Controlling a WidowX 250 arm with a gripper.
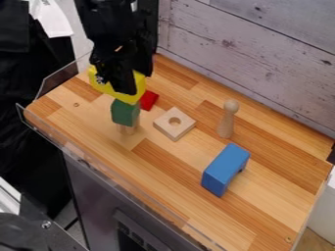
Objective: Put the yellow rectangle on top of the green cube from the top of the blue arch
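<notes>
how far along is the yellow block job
Lifting off looks done: the yellow rectangle is away from the blue arch. It is now at the gripper, right above or against the top of the green cube. Whether it already rests there can't be told from this view. Left, as far as I can judge: settle it if needed, then move the gripper clear.

Prob. robotics lab, robot arm over wood ctr., plank bkdrop
</notes>
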